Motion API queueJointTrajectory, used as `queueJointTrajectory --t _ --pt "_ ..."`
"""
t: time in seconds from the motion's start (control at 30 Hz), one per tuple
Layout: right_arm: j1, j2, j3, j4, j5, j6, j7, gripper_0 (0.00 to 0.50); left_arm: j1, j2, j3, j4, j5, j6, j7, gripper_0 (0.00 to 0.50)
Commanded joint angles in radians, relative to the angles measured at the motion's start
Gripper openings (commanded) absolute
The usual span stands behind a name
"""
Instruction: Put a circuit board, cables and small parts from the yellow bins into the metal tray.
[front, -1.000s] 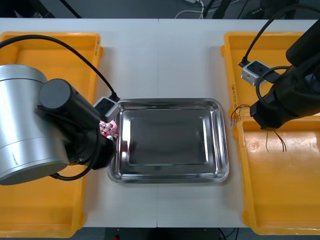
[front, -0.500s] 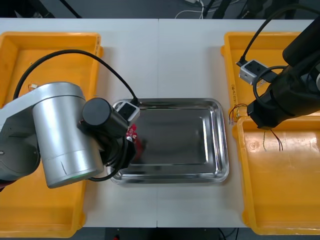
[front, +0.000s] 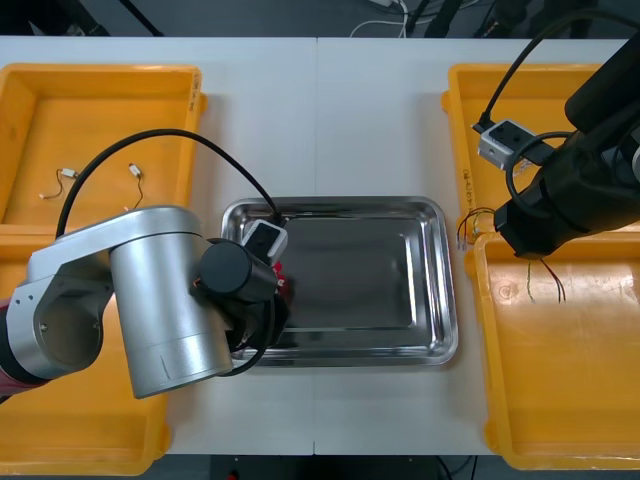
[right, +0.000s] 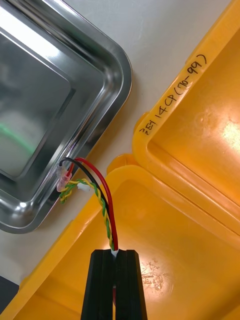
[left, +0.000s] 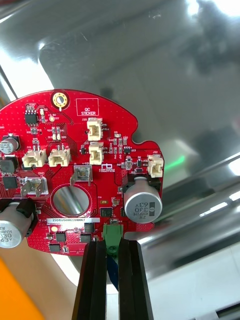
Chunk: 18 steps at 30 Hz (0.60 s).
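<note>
Round red circuit board (left: 80, 170), clamped by its green edge connector between the black fingers of the left gripper (left: 111, 245), has crossed the left rim of the shiny metal tray (left: 150, 60) within the last second. Bare tray floor now lies beyond the fingertips, so release appears to be the next step. Right gripper (right: 116, 252), fingers pinched on a twisted red, black and yellow cable (right: 103, 200), stays almost unmoved over a yellow bin (right: 190, 210), its delivery still pending.
</note>
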Motion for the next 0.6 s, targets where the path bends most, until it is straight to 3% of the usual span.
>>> queueJointTrajectory --t 0.03,0.6 --pt "-0.036 0.007 0.009 -0.007 -0.002 0.004 -0.007 0.000 -0.038 -0.029 -0.033 0.019 -0.028 -0.034 0.060 0.000" --pt "-0.036 0.007 0.009 -0.007 0.010 0.003 -0.007 0.000 -0.036 -0.043 -0.104 0.065 -0.054 -0.108 0.127 0.000"
